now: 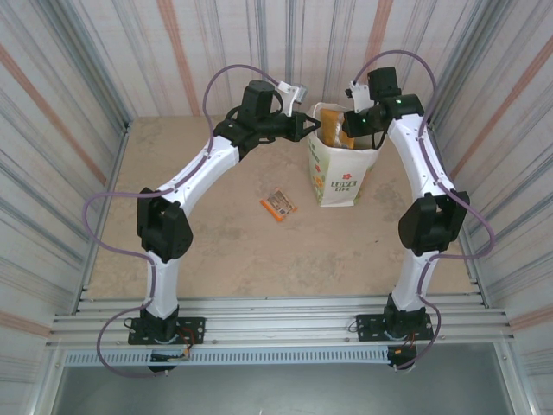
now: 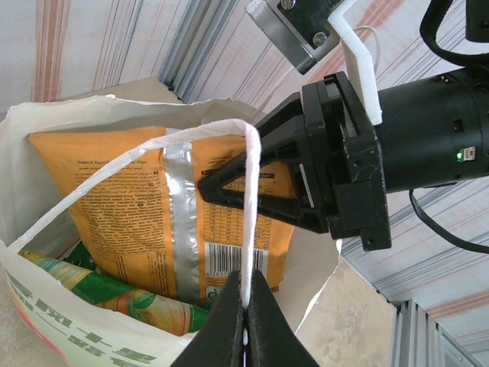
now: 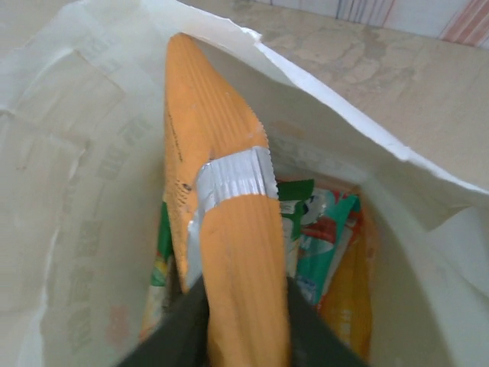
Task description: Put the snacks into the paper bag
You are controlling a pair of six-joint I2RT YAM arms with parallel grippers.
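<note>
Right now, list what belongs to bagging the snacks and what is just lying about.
Job: paper bag; handle, pinched by left end effector; orange packet, gripped by right end effector inside the bag; green packets inside; small orange packet on the table.
Just there: purple cables; metal rail; corrugated walls.

left arm (image 1: 194,177) and right arm (image 1: 423,164) both arch forward, wrists turned toward each other. left gripper (image 2: 246,287) pinched tight on a thin handle (image 2: 248,199), right gripper (image 3: 248,306) squeezing an orange packet (image 3: 221,153).
</note>
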